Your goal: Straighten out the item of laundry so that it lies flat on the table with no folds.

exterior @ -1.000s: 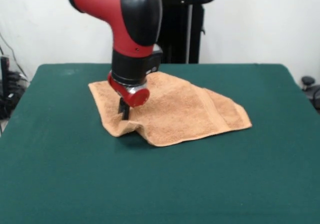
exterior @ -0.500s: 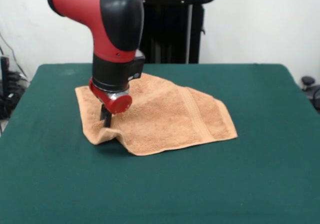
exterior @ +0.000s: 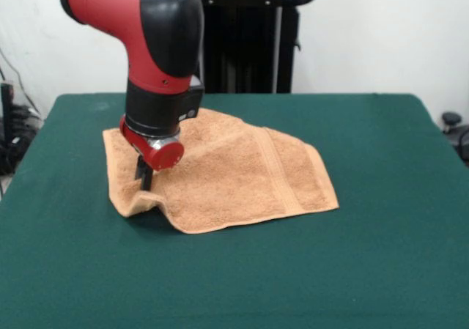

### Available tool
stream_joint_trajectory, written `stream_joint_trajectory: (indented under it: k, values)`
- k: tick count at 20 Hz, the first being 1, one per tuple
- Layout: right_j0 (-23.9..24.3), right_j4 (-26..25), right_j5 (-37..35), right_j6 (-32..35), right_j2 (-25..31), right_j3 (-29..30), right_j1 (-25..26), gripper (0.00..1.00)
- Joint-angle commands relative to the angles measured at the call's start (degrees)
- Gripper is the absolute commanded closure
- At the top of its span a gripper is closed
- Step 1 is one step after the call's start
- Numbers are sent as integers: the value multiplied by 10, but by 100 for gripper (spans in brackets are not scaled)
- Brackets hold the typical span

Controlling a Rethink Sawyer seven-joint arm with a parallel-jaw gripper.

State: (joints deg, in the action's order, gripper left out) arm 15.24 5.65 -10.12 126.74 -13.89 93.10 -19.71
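Note:
The orange-tan terry towel (exterior: 227, 171) lies spread on the dark green table (exterior: 352, 270), left of centre in the front view. A flat woven band runs across it near its right end. Its front-left corner is bunched and lifted a little, with a shadow under it. My gripper (exterior: 143, 181) points down at that lifted corner and is shut on the towel there. The red and black arm hides the towel's far-left part. No care label shows.
The robot's black pedestal (exterior: 253, 32) stands behind the table's far edge. Dark equipment shows past the table's left edge (exterior: 13, 135) and right edge (exterior: 456, 127).
My gripper has moved left across the table with the towel's corner in it. The whole towel has slid left with it and its right end has flattened out.

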Motion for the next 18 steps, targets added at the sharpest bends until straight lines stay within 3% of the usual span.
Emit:
stream_joint_trajectory:
  k: [1,18]
  values:
    - [13,-22,23,20,3,-87,31,100]
    - [51,-57,-39,-10,31,-169,46,100]
